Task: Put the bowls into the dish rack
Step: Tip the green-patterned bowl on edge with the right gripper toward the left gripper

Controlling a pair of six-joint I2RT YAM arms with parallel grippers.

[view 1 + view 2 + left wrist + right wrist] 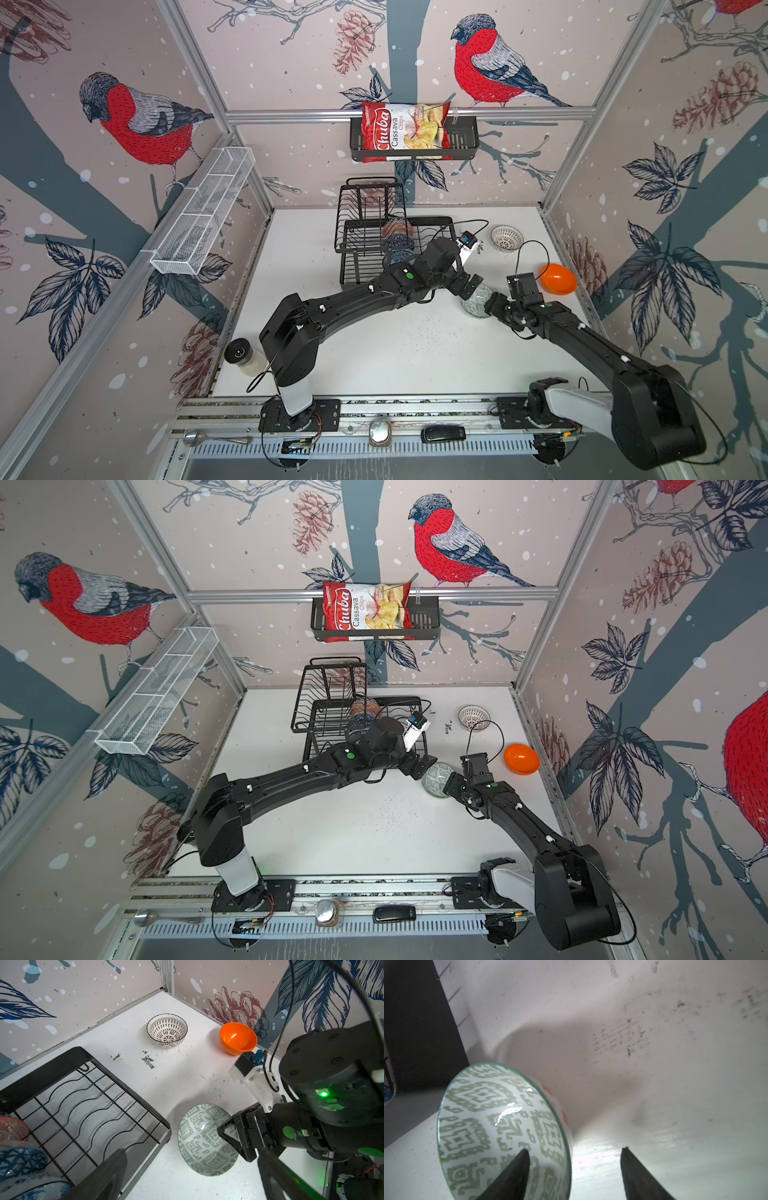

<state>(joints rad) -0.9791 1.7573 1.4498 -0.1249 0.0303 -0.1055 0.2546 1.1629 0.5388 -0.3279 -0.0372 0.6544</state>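
Observation:
A grey-white patterned bowl (477, 302) (203, 1140) (500, 1122) stands tilted on its side on the white table, just right of the dish rack (343, 266) (124, 1086). My right gripper (493, 306) (574, 1167) is open and straddles the bowl's rim. One of its fingers (512, 1176) is inside the bowl and the other is well clear of the wall. My left gripper (468, 286) (193, 1184) is wide open just short of the bowl. Three bowls stand in the rack: orange-white (12, 1128), blue triangle-patterned (20, 1159) and blue-white floral (35, 1188).
A white lattice bowl (506, 238) (167, 1030) and a plain orange bowl (558, 279) (238, 1039) sit on the table at the back right. A black basket holding a chips bag (413, 133) hangs on the back wall. A white mesh shelf (203, 212) runs along the left wall. A black-lidded jar (241, 353) stands front left.

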